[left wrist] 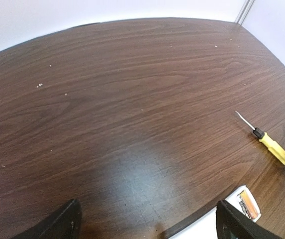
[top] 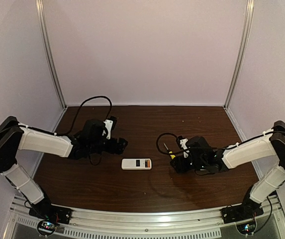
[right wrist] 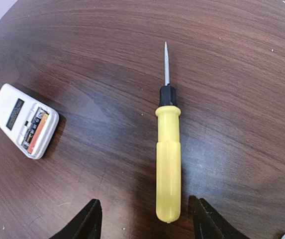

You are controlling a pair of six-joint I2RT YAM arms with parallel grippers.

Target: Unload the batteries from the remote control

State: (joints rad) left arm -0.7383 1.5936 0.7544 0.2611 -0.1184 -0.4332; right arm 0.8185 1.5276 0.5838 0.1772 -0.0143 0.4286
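The remote control [top: 137,164] lies flat near the middle of the desk [top: 202,124], a little closer to the near edge than to the far one, between the two arms. Its battery bay is uncovered at the end facing the right arm, and the orange batteries [right wrist: 37,130] sit inside it. A yellow-handled screwdriver [right wrist: 168,164] lies on the desk just right of the remote control, its tip pointing toward the far edge. The right claw [right wrist: 147,214] is open and low over the desk, its fingers [right wrist: 90,221] standing on either side of the butt of the handle without gripping it. The left claw [left wrist: 147,216] is spread wide and holds nothing, hovering left of the remote control and apart from it
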